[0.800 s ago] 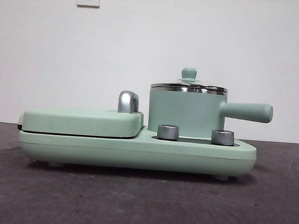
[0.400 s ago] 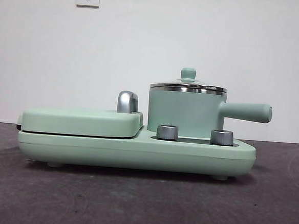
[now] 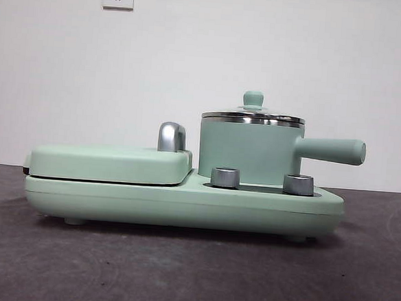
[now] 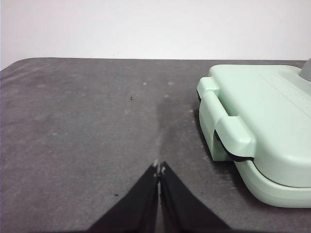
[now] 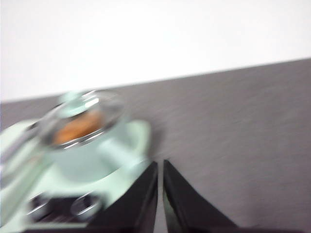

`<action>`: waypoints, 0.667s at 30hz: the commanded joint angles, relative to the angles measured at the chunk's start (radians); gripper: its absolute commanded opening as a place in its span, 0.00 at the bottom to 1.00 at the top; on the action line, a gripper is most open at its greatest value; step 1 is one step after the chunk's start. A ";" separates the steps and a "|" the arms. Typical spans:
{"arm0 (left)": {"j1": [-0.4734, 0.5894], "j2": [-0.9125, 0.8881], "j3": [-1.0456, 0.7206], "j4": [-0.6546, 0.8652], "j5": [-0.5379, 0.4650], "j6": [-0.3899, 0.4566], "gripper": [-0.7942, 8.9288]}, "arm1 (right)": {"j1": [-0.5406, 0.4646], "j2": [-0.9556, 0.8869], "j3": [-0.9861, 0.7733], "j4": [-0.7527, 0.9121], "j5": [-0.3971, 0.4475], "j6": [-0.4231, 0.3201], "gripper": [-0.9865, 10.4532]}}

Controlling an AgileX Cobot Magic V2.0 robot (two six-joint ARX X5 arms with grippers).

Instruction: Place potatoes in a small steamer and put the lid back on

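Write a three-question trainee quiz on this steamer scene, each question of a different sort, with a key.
1. True or false: the lid sits on the small steamer.
2. Multiple choice: the steamer's side handle in the front view points (A) toward the griddle cover, (B) away from it, (C) straight up.
3. Fill in: through the glass in the right wrist view, the orange-brown thing in the pot is the ____.

Key:
1. True.
2. B.
3. potato. That view is blurred, so only its colour shows. Both the left hand and the right hand are shut, empty and off the appliance.
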 commanded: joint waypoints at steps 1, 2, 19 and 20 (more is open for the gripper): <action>0.000 -0.002 -0.020 0.010 -0.003 0.000 0.09 | -0.039 -0.048 -0.096 0.074 0.067 -0.039 0.10; 0.000 -0.002 -0.020 0.010 -0.003 0.000 0.09 | -0.054 -0.071 -0.137 0.096 0.089 -0.044 0.10; 0.000 -0.002 -0.020 0.011 -0.003 0.000 0.09 | -0.161 -0.187 -0.457 0.189 0.123 -0.204 0.10; 0.000 -0.002 -0.020 0.011 -0.003 0.000 0.09 | -0.160 -0.187 -0.461 0.203 0.128 -0.213 0.10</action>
